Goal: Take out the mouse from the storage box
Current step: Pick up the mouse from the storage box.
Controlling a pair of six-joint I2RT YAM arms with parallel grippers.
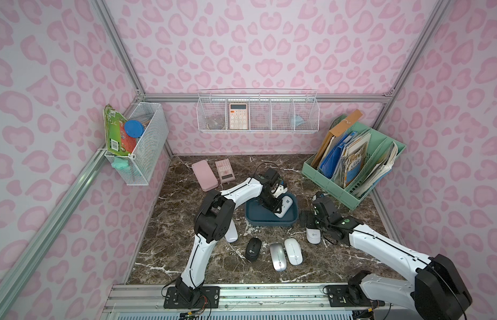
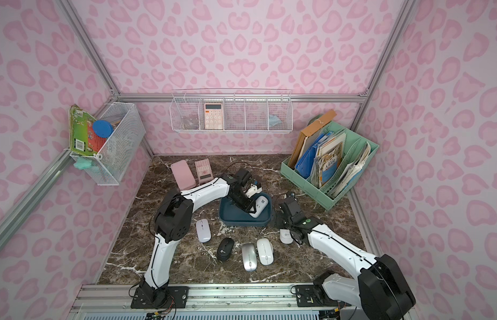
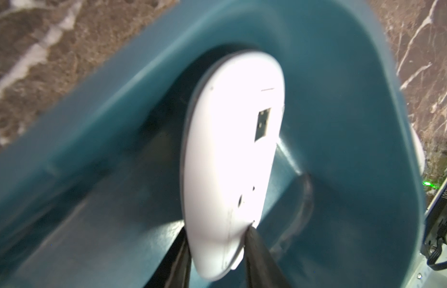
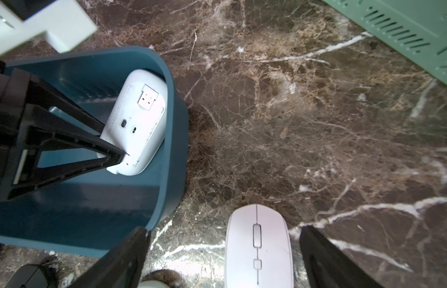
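The dark teal storage box (image 1: 269, 223) (image 2: 241, 221) stands mid-table. Inside it a white mouse (image 1: 286, 205) (image 2: 260, 205) lies belly up, tilted against the box's right wall. My left gripper (image 1: 278, 212) (image 2: 253, 212) reaches down into the box and is shut on the mouse's near end. In the left wrist view both black fingers press the mouse (image 3: 230, 149) at the gripper (image 3: 218, 239), with the box wall (image 3: 342, 99) around it. My right gripper (image 4: 225, 228) (image 1: 307, 219) is open just right of the box (image 4: 172, 149), over another white mouse (image 4: 258, 249) on the marble.
On the table in front of the box lie a black mouse (image 1: 252, 249), a silver mouse (image 1: 278, 256) and a white mouse (image 1: 293, 250), with one more white mouse (image 1: 231, 232) by the left arm. A mint file rack (image 1: 352, 177) stands back right; a pink case (image 1: 204, 176) and calculator (image 1: 224, 170) lie back left.
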